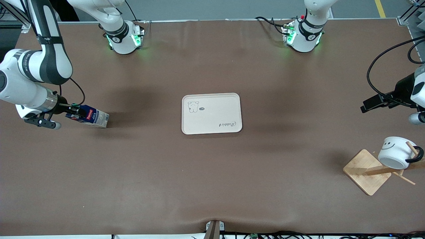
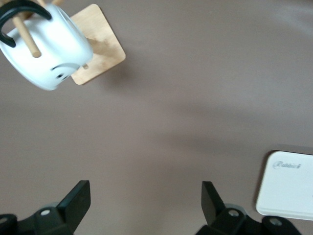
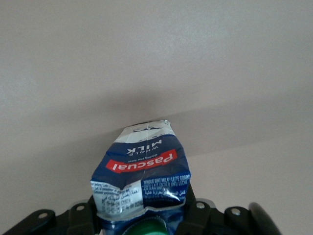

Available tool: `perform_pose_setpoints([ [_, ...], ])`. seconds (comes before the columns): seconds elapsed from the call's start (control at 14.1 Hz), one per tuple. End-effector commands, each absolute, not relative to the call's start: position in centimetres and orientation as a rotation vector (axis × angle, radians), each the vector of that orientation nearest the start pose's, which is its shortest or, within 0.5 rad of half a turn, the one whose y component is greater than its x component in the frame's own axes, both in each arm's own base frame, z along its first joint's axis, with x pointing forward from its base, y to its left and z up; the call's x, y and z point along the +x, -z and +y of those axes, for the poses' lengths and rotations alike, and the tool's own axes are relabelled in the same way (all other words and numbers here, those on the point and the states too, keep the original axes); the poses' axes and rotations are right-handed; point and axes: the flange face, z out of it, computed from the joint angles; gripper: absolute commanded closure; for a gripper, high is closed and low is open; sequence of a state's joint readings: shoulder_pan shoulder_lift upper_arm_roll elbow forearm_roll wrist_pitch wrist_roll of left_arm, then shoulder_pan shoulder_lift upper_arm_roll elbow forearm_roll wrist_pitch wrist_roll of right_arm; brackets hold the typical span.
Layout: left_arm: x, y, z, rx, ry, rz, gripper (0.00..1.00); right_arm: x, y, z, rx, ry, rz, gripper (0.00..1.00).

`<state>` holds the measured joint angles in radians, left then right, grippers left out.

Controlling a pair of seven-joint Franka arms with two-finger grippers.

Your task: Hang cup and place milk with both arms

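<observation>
Brown covering spread across the whole desk (image 1: pixel 139 172). The right arm (image 1: pixel 36 63) bent down at its own end of the desk, forearm sloping low. The left arm (image 1: pixel 419 89) waited at the other end, wrist up over bare desk. A cream tray (image 1: pixel 212 127) lay at the centre, well apart from both. Near the left arm's end stood a wooden rack (image 1: pixel 365 171), nearer the front camera than the tray. The cup (image 1: pixel 395 152) hung tilted on a rack peg by its black handle, smiley face showing.

The milk (image 1: pixel 94 118) was almost upright, long axis roughly vertical, pale base pointing down at the desk and cap end in the right pincer (image 1: pixel 73 111), which was clamped on it. The left pincer (image 2: pixel 146 205) stood spread wide, holding nothing.
</observation>
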<state>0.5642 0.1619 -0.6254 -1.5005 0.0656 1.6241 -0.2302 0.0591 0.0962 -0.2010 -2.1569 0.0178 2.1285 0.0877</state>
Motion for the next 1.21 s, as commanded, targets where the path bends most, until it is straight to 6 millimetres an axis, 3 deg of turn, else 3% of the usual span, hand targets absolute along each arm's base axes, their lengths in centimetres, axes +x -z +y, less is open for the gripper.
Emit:
perform_pose_setpoints([
  [0.0,59.7,-58.7,0.5,-3.116,-0.02,-0.242,0.0,53.1,-34.0,-7.9,-3.127,-0.184,0.362,0.92],
  [0.14,59.7,-60.3,0.4,-3.118,0.027,-0.187,0.0,53.0,-33.4,-8.2,-3.126,-0.199,0.372,0.71],
  [0.21,59.5,-60.9,0.3,-3.119,0.037,-0.15,0.0,53.0,-33.3,-8.3,-3.128,-0.199,0.373,0.42],
  [0.28,59.3,-61.2,0.2,-3.116,0.033,-0.112,0.0,53.0,-33.3,-8.3,-3.127,-0.201,0.374,0.26],
  [0.43,58.9,-61.7,0.5,-3.114,0.004,-0.105,0.0,53.0,-33.0,-8.3,-3.126,-0.211,0.374,0.1],
  [0.64,58.4,-62.3,0.2,-3.114,-0.037,-0.116,0.0,53.0,-33.0,-8.3,-3.126,-0.211,0.374,0.03],
  [0.85,58.3,-63.5,-1.3,-3.119,0.002,-0.091,0.0,53.0,-33.0,-8.2,-3.128,-0.218,0.37,0.03],
  [0.99,57.0,-65.5,-2.9,-3.087,0.058,-0.049,0.0,53.0,-33.1,-8.1,-3.126,-0.22,0.372,0.01],
  [1.14,56.7,-66.0,-2.4,-3.066,0.063,-0.07,0.0,53.7,-34.4,-8.2,-3.125,-0.203,0.375,0.0],
])
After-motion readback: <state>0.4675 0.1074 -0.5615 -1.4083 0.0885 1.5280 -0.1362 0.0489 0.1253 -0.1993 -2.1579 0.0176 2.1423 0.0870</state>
